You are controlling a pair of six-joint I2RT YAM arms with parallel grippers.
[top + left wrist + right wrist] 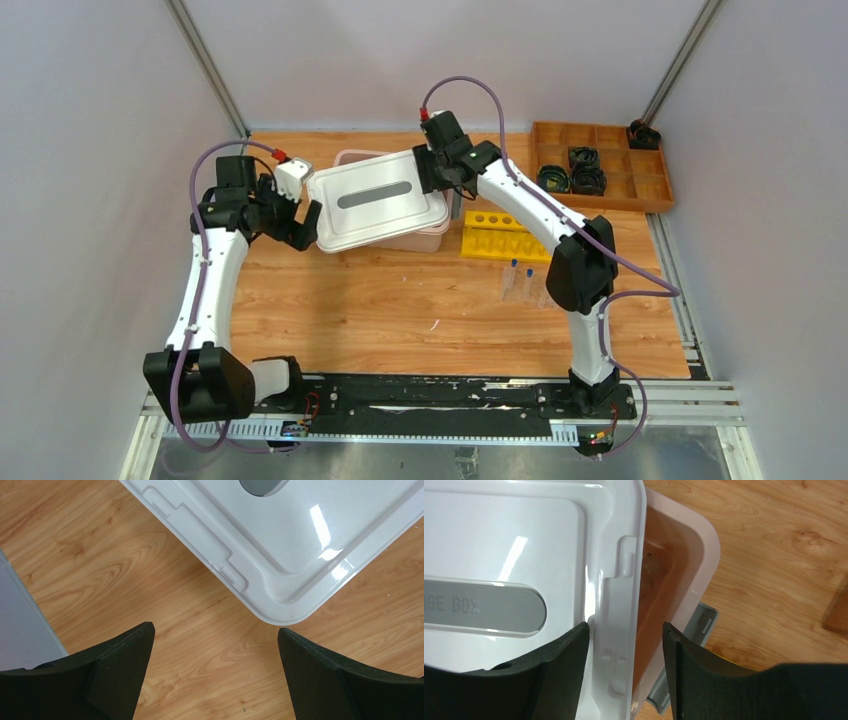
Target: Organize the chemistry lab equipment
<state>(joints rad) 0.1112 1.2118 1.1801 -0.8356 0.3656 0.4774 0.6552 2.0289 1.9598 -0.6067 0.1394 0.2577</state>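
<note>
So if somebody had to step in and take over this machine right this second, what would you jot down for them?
Left gripper: open and empty, over the table beside a corner of the white lid.
Right gripper: fingers straddle the lid's right rim; I cannot tell whether they pinch it.
The lid lies askew on the storage box, leaving part of the opening uncovered.
The yellow tube rack sits on the table to the right of the box, with the blue-capped tubes just in front of it.
Done: nothing visibly put away; the box's inside is mostly hidden.
Left: rack and tubes need stowing.

Glossy lid (345, 225), yellow plastic rack (500, 236), wooden table (400, 310)
</note>
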